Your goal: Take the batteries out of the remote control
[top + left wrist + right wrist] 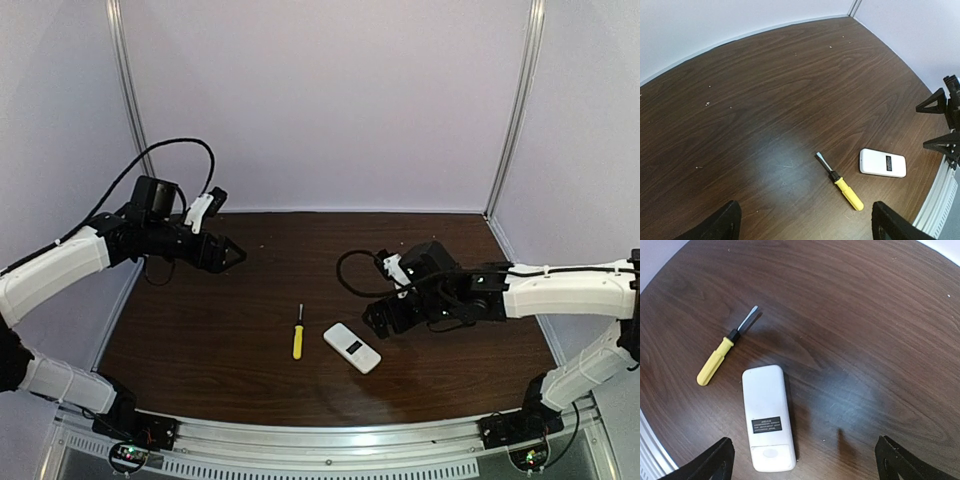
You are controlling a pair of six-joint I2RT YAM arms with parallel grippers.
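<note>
Top external view: we saw the remote control (pixel 352 347) lying flat on the surface (pixel 200 330), just beside the yellow screwdriver (pixel 297 338). The left tool (pixel 234 254) and the right tool (pixel 377 320) both stood wide, holding nothing.

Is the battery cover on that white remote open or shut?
Shut, as far as shows: the remote control lies flat on the table, its upper face whole, with no open compartment and no batteries in sight.

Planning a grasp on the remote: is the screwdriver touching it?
Apart. The right wrist view shows a strip of tabletop between the screwdriver and the remote control.
</note>
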